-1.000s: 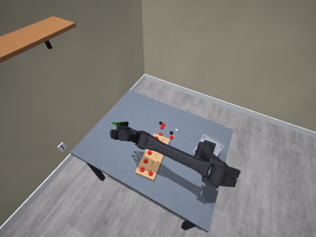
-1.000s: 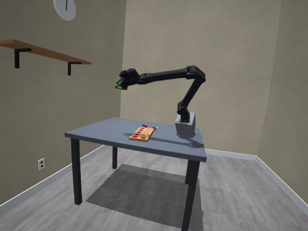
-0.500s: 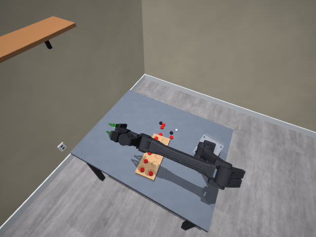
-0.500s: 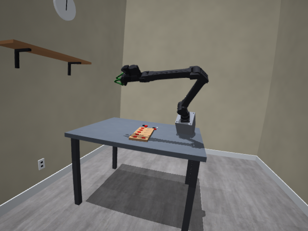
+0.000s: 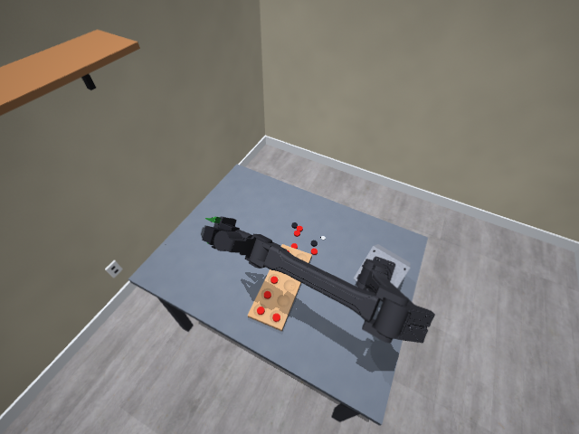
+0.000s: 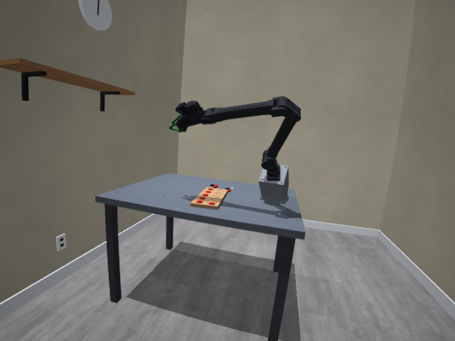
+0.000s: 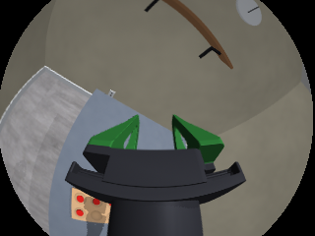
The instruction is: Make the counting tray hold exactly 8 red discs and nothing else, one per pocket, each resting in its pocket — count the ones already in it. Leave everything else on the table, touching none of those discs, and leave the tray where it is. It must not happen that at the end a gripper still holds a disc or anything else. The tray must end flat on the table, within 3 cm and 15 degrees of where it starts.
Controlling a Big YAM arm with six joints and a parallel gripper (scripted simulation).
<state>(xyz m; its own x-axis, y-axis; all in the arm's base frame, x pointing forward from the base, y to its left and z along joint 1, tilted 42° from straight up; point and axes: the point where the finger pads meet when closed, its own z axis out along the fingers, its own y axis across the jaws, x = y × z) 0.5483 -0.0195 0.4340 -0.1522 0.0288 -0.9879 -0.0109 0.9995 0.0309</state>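
The wooden counting tray (image 5: 282,301) (image 6: 217,199) (image 7: 89,216) lies flat near the middle of the grey table (image 5: 224,201). Several red discs sit in its pockets, among them one (image 5: 274,279) and another (image 5: 276,317) at the near end; from above, the arm hides part of the tray near its far end. Loose red discs (image 5: 298,229) (image 5: 314,250), black discs (image 5: 294,224) (image 5: 313,242) and a small white piece (image 5: 322,237) lie beyond the tray's far end. My gripper (image 5: 213,219) (image 6: 175,124) (image 7: 156,118), with green fingers, is open and empty. It hangs high above the table, left of the tray.
The arm's base (image 5: 390,268) (image 6: 274,183) stands on the table's right side. A wooden shelf (image 5: 56,65) (image 6: 66,77) and a clock (image 6: 95,13) hang on the left wall, well above the table.
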